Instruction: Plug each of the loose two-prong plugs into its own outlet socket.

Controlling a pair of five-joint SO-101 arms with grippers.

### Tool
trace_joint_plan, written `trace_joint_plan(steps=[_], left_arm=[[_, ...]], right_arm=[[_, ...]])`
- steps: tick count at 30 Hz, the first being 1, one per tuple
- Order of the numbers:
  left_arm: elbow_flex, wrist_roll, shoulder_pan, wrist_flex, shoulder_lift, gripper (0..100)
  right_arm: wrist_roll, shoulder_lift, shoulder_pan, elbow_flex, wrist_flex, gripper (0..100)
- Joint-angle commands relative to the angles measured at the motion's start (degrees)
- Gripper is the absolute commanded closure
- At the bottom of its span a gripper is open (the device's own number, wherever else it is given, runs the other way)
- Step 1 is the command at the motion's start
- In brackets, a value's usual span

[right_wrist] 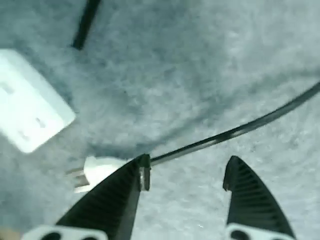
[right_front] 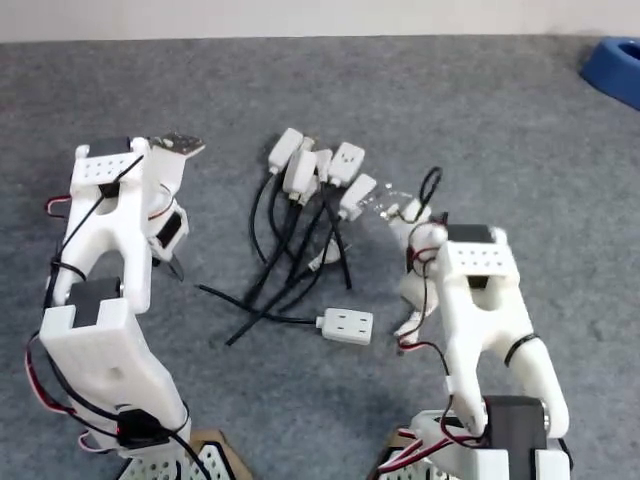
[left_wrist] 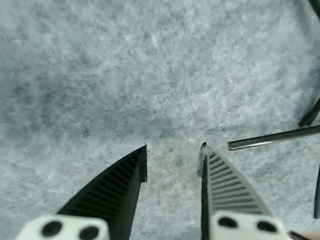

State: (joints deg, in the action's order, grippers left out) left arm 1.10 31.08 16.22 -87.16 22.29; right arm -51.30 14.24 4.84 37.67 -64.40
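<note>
Several white outlet sockets (right_front: 320, 168) with black cables (right_front: 285, 250) lie bunched at the middle of the grey carpet. One socket (right_front: 345, 325) lies apart, nearer the arms. My right gripper (right_front: 400, 212) is open just right of the bunch. In the right wrist view it (right_wrist: 187, 165) hangs low over a black cable (right_wrist: 225, 135), with a loose white two-prong plug (right_wrist: 95, 171) beside one finger and a socket block (right_wrist: 30, 102) a little beyond. My left gripper (right_front: 175, 145) is open to the left of the bunch, over bare carpet (left_wrist: 173, 150), a cable end (left_wrist: 270, 139) nearby.
A blue container (right_front: 615, 65) sits at the far right corner. The grey carpet (right_front: 520, 140) stretches between it and the cables. Red and black arm wires hang along both arms.
</note>
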Motion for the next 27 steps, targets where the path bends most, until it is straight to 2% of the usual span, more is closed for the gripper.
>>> trace_joint_plan(steps=[1, 3, 7, 9, 13, 20, 27], left_arm=[[-2.42, -0.35, -1.27, 4.4, -2.95, 82], [-2.42, -0.26, -0.92, 4.31, -3.12, 82], [-2.42, -0.26, -0.84, 4.22, -3.12, 82], [-2.51, -0.26, -0.75, 4.13, -3.12, 82], [-0.92, -0.18, 0.75, 2.11, -3.47, 82], [3.82, -0.18, 1.63, -1.93, -3.21, 82], [3.47, -0.18, 1.63, -1.93, -3.12, 82]], right_arm=[[-21.01, 3.91, 1.01, -7.69, -15.52, 76.7], [-34.37, 4.62, 0.92, -8.75, -23.78, 76.7], [-51.52, 4.88, 1.19, -8.66, -28.0, 76.7], [-58.29, 4.79, 1.19, -8.22, -27.65, 76.7], [-67.25, 3.82, 1.27, -5.41, -27.3, 76.7], [-73.49, -2.15, 3.91, 0.75, -16.84, 77.1], [-73.67, -7.69, 3.38, 2.07, -5.32, 77.1]])
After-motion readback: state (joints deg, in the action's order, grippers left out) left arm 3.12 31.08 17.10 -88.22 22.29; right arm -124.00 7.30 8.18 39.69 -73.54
